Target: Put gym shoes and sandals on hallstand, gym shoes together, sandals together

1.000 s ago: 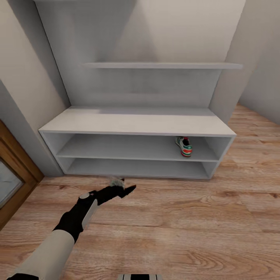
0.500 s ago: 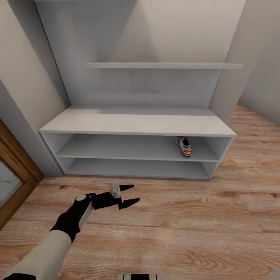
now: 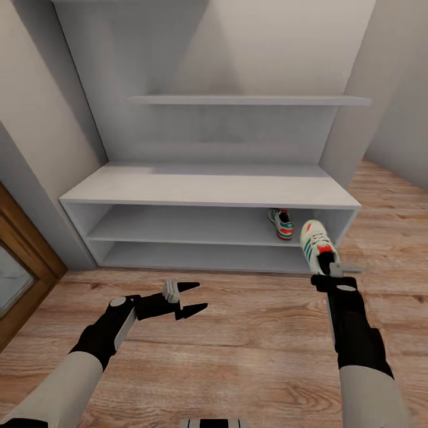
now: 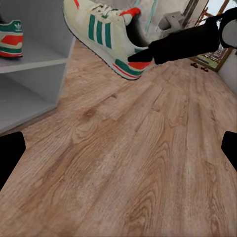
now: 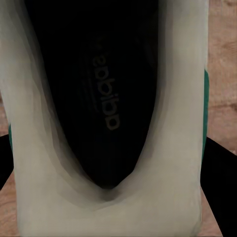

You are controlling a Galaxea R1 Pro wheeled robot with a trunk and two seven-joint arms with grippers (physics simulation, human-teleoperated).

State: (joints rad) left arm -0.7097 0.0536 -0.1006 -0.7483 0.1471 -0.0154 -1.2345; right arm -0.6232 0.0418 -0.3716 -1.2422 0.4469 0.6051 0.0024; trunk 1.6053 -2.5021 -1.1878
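Right claw [image 3: 324,266] clenched on the heel of a gym shoe [image 3: 313,242], holding it off the corridor floor [image 3: 255,333] with the toe pointing ahead toward the hallstand [image 3: 208,187]; the right wrist view looks straight into the shoe's dark opening [image 5: 106,94]. Just beyond and slightly left of the held shoe, the second gym shoe [image 3: 281,224] sits on the middle shelf at its right end, heel facing out. The held shoe hangs in front of the rack's right end, not touching the shelf. The right forearm reaches up from below, nearly straight. Left claw [image 3: 196,297] released, holding nothing, black fingers spread above bare floor, well left of the right claw; its arm angles in from the lower left, short of the rack front. Left wrist view shows the held shoe [image 4: 106,37] and the shelved shoe [image 4: 11,38]. Count: two gym shoes, two claws. Brown door frame [image 3: 24,261] far left.
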